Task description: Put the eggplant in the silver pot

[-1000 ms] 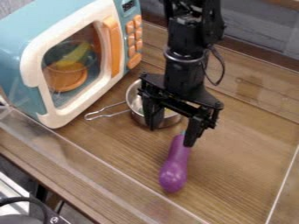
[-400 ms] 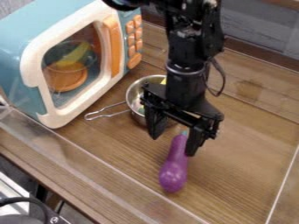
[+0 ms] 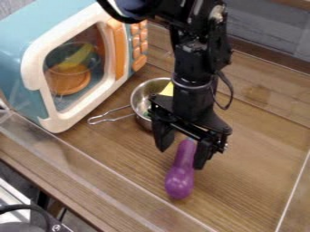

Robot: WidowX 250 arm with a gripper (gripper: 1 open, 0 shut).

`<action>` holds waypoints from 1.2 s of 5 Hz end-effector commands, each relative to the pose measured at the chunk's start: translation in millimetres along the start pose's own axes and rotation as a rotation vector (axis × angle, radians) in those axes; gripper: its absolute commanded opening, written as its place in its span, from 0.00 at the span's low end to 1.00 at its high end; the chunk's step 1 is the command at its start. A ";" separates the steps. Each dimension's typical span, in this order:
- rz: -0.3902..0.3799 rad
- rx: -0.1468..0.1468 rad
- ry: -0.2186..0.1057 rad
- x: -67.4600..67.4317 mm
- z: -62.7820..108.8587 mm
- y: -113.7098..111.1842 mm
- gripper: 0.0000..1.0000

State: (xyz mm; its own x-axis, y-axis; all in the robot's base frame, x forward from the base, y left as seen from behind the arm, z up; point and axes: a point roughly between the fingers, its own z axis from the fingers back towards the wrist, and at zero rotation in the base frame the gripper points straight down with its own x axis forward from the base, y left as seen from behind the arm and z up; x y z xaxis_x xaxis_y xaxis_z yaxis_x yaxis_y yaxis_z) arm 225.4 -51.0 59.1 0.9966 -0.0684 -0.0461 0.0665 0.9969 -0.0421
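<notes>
Eggplant (image 3: 180, 174) first: it lies on the wooden counter (image 3: 248, 195), its fat end toward the near edge and its narrow end up between the fingers of the pincer (image 3: 187, 145). Those fingers are spread wide, one on either side, with nothing gripped as far as I can see (whether either one brushes the purple skin, I can't tell). So the job in hand looks like lining up the pick. Next the pincer should settle a little and close, then lift and carry the eggplant back to the silver pot (image 3: 141, 101), just behind the fingers.

Black arm reaching downward; pincer (image 3: 182, 147) wide open
</notes>
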 end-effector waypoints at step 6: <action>0.009 -0.004 -0.014 3.0 -10.4 1.9 0.00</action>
State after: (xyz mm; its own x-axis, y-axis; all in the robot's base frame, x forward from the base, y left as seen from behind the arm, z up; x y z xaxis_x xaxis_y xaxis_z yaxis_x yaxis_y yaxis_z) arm 226.5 -51.6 45.1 0.9972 -0.0590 -0.0453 0.0568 0.9972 -0.0484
